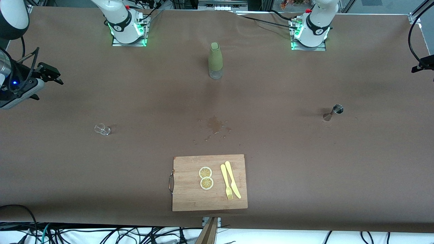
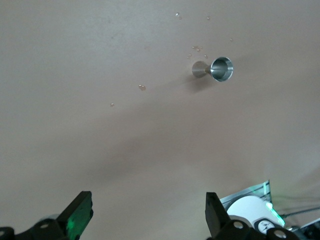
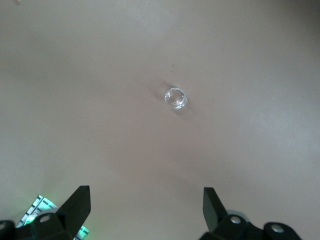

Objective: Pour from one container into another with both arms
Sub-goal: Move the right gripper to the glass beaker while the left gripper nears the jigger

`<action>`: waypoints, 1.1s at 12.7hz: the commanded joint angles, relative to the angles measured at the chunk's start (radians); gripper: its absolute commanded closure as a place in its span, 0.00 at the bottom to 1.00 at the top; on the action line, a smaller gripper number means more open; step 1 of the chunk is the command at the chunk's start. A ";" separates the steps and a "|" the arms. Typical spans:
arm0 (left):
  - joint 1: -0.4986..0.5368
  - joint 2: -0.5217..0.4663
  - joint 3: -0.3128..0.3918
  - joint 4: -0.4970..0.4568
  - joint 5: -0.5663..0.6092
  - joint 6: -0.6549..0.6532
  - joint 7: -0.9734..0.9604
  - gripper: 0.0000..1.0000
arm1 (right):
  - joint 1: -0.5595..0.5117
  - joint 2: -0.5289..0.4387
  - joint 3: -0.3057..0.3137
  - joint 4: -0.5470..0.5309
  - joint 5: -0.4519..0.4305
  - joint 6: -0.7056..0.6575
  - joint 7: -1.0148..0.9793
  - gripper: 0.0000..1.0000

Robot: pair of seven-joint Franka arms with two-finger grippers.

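Our left gripper (image 2: pixel 147 212) raised high above table at left arm's end, fingers (image 2: pixel 80 212) spread wide, holding nothing. Our right gripper (image 3: pixel 145 210) same at right arm's end: fingers (image 3: pixel 77 205) apart, empty. Both wrists seemingly point straight down. Both arms move slowly.

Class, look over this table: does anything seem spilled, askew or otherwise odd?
Yes. A brown wet patch with scattered drops stains the table cover between the bottle and the cutting board. More droplets lie near the metal measuring cup. It looks like earlier spills.
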 commanded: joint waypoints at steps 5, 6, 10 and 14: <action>0.106 0.196 -0.011 0.097 -0.198 -0.048 0.390 0.00 | -0.130 0.105 -0.001 0.010 0.186 0.007 -0.418 0.00; 0.119 0.238 -0.011 0.108 -0.239 -0.053 0.461 0.00 | -0.139 0.133 -0.015 0.010 0.230 0.013 -0.491 0.00; 0.163 0.338 -0.011 0.117 -0.329 -0.053 0.610 0.00 | -0.142 0.225 -0.104 0.011 0.384 0.013 -0.750 0.00; 0.165 0.434 -0.011 0.117 -0.411 -0.053 0.765 0.00 | -0.203 0.340 -0.112 0.011 0.493 0.071 -1.062 0.00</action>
